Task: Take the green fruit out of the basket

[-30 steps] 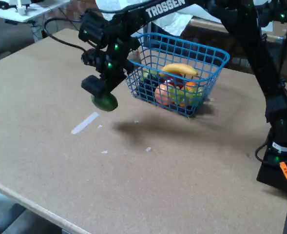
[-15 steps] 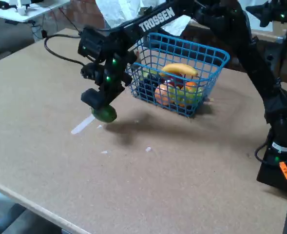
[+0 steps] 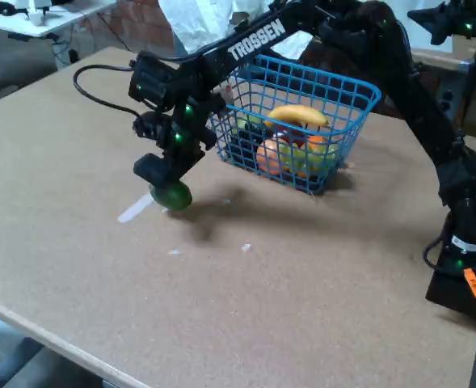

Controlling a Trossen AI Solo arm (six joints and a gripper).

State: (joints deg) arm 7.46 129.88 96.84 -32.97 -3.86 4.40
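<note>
Your gripper (image 3: 166,187) grips the green fruit (image 3: 172,196), a small, smooth, dark-green ball. It hangs low over the table (image 3: 76,137), left of the basket (image 3: 359,101).

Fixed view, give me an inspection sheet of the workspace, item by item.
Surface: brown board table, scattered pale flecks.
Job's things: green fruit out of the blue basket, held low over the table to the basket's left.
Clutter: white strip on the table; banana, orange fruit and others in the basket.
End effector: end effector shut on the green fruit.
Cables: black cable looping at the wrist.
Surroundings: white cloth behind; arm base at right.
</note>
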